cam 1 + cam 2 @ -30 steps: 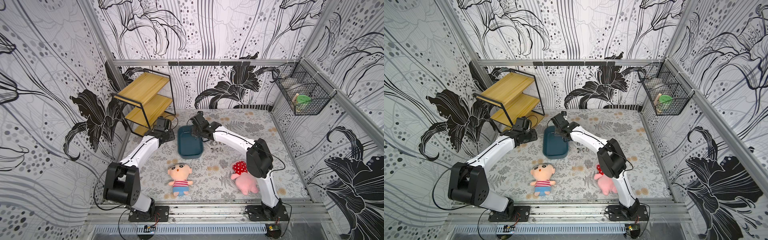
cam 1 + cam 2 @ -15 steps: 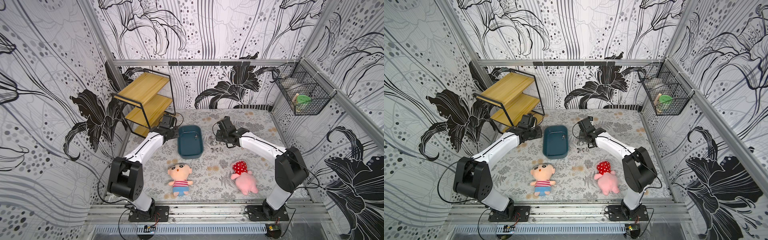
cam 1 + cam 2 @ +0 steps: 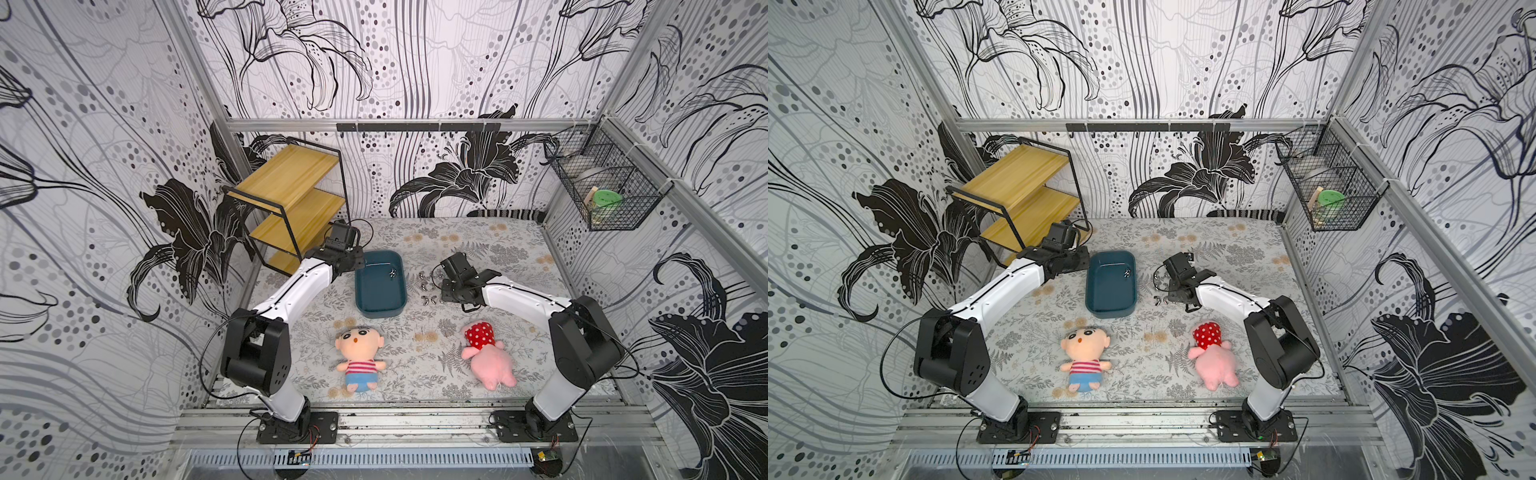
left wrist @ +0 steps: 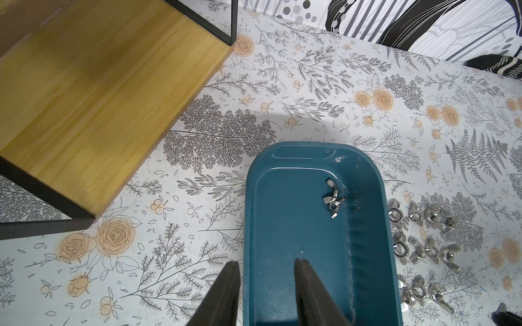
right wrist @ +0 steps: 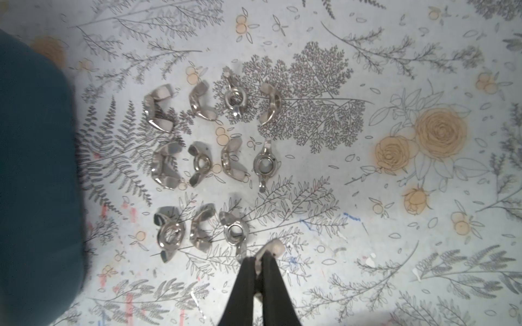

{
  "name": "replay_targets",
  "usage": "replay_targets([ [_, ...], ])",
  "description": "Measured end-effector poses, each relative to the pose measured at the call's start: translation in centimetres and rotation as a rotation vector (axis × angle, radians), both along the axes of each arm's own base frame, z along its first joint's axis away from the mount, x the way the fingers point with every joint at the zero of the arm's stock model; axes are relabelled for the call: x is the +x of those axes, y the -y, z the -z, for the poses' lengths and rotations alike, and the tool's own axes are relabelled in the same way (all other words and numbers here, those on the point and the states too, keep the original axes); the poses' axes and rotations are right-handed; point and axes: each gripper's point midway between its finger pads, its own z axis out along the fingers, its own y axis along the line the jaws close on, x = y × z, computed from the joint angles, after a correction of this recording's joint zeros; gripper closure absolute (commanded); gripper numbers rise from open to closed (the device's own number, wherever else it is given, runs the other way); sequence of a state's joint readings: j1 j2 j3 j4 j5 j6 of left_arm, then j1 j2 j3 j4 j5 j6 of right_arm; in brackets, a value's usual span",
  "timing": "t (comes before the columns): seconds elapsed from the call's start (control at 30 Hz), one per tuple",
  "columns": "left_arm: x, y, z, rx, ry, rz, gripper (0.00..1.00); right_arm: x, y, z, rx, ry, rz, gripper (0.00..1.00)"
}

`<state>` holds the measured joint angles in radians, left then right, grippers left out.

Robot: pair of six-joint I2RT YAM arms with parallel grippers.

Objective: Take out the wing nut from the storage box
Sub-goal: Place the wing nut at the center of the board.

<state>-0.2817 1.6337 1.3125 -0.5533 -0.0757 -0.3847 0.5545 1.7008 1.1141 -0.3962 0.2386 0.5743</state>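
right hand [image 5: 258, 256] clenched on nut [image 5: 275, 247] by edge | left hand [image 4: 267, 262] released, astride box [image 4: 282, 220] wall | risk: nut could be dropped early, rows [image 5: 230, 158] knocked askew

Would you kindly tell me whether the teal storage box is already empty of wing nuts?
No, the left wrist view shows wing nuts lying inside the storage box, close to one of its long walls.
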Motion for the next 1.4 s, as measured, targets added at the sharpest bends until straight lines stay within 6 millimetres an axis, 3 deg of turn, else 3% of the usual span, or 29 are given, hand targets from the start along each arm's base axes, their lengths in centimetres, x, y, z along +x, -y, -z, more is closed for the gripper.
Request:
replay_targets([
  [0.67, -0.1, -0.3, 0.4, 0.016, -0.013, -0.009, 0.61, 0.2, 0.3, 4.9, -0.037, -0.091, -0.005, 1.0],
  [1.0, -0.1, -0.4, 0.4, 0.019, -0.013, -0.012, 0.61, 0.9, 0.2, 5.0, -0.027, -0.075, 0.001, 0.99],
  [1.4, -0.1, -0.4, 0.4, 0.018, -0.013, -0.013, 0.61, 1.1, 0.2, 5.0, -0.031, -0.075, 0.003, 0.82],
])
